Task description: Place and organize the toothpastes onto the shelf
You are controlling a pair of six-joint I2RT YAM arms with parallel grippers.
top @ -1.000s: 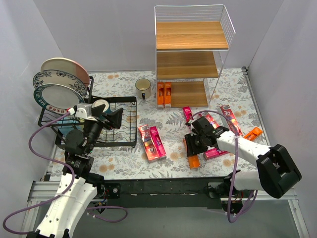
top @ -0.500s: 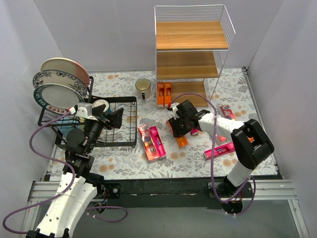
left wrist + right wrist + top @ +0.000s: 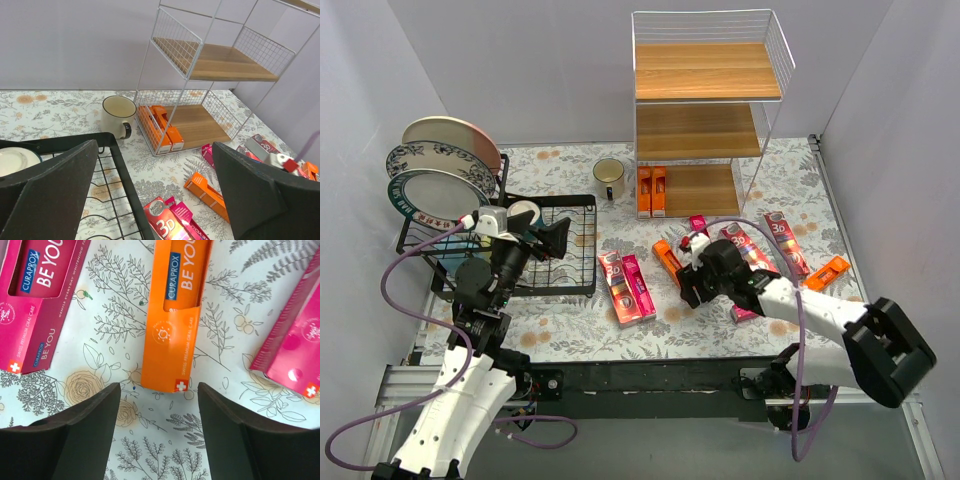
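On the flowered table, just in front of the shelf (image 3: 760, 130), the right gripper (image 3: 159, 390) hung low over the near end of a slim orange carton (image 3: 177, 315). Its jaws stood partly apart on either side of that end and had hold of nothing; the carton lay flat on the cloth, a pink carton (image 3: 37, 305) beside it on one side and another pink one (image 3: 295, 345) on the other. The left gripper (image 3: 556, 238) was up over the black dish rack (image 3: 575, 290), jaws wide and bare.

To my eye the job in hand was getting that orange carton onto the shelf. I'd have wanted the fingers further along the box before closing, since a pinch at the very tip would likely let the long end droop. Closing across the narrow width, lifting level, then sliding it in lengthways under the middle board, wide of the wire uprights, looked the safest way.

As for what held what: the lowest board carried two orange cartons (image 3: 652, 190) side by side at its left end, with room to their right. I saw no cartons on the two boards above. The dish rack held three plates (image 3: 445, 165) standing on edge at its far-left end. The mug (image 3: 610, 178) beside the shelf showed nothing inside.
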